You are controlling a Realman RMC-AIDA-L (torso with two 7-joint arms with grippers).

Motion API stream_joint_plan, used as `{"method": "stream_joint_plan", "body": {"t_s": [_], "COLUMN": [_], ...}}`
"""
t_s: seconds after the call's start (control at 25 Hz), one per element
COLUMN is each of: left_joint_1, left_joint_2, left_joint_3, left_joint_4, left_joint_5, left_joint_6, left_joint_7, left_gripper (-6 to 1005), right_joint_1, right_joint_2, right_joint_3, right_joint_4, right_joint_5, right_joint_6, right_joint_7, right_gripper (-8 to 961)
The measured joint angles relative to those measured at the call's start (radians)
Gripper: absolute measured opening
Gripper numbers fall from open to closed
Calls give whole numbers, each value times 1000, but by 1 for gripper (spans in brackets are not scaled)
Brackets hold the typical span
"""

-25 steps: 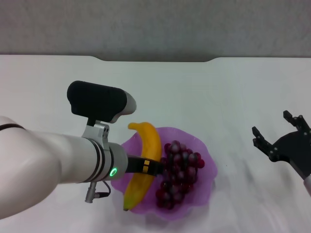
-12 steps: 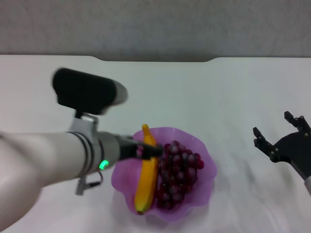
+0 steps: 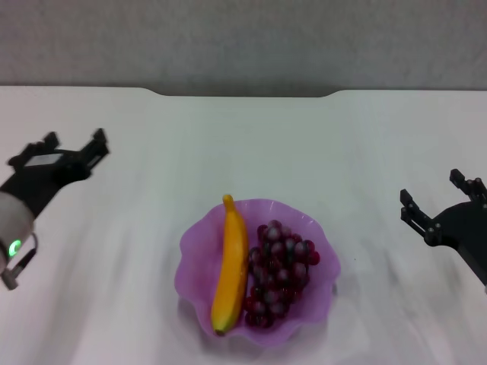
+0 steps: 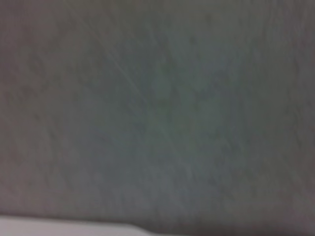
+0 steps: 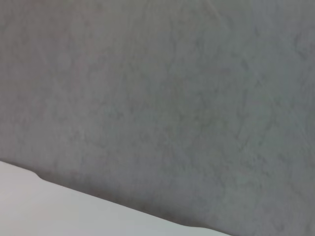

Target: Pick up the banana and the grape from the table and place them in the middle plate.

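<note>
Nearest the robot: middle plate (image 3: 199, 247), purple w/ scalloped rim, sits on the table (image 3: 251, 144) approx. centre-front. Banana (image 3: 230, 265) lies inside it along the robot's-left half, dark tip toward the near rim, stem end reaching the far rim. Grape (image 3: 279, 272) bunch lies in the plate's right half, touching the banana's side. Both items inside the rim; nothing hangs over that I can see.

Mid-depth, right: right gripper (image 3: 436, 211) hangs over bare table, well apart from the plate, fingers spread, holding nothing.

Farther, left: left gripper (image 3: 62, 150) also over bare table, well clear of the plate, fingers parted, nothing between them.

Wrist views show only grey wall and a strip of table edge; no task item in either.

Judgement: placement looks complete; step in hand is retreat/park. To do it well: keep both arms away from the plate rim, since the plate looks light and a knock would likely slide it. No re-grasp needed, as both items sit stable. Risk: low. The banana rests partly on the sloped plate wall and might roll inward toward the grape if jolted.
</note>
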Motion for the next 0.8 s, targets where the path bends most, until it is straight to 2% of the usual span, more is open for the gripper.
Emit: {"method": "stream_joint_plan", "body": {"t_s": [0.16,0.2,0.4,0.48,0.56,0.8], "left_joint_1": [-15,-33,-191,-249,-271,-285], "left_joint_2": [-3,-6,-15,-18,-20,-17], "left_joint_3": [-5,-4,-3,1,2,-1], "left_joint_4": [276,376,867,1011,1065,1088], "left_joint_5": [5,6,-37,-77,-102,-118], "left_joint_6": [-392,-528,-1021,-1109,-1119,-1003], "left_joint_7": [-15,-14,-17,-30,-47,-85], "left_gripper": [801,801,801,801,801,801], "right_joint_1": [0,0,5,7,8,3], "right_joint_2": [0,0,1,1,1,2], "right_joint_3": [0,-1,-1,-1,-1,3], "right_joint_4": [3,4,-1,-4,-14,-70], "right_joint_5": [0,-1,6,13,14,51], "right_joint_6": [0,0,-2,-2,-2,-25], "right_joint_7": [18,18,19,12,-21,-92], "right_gripper": [894,894,894,894,894,894]}}
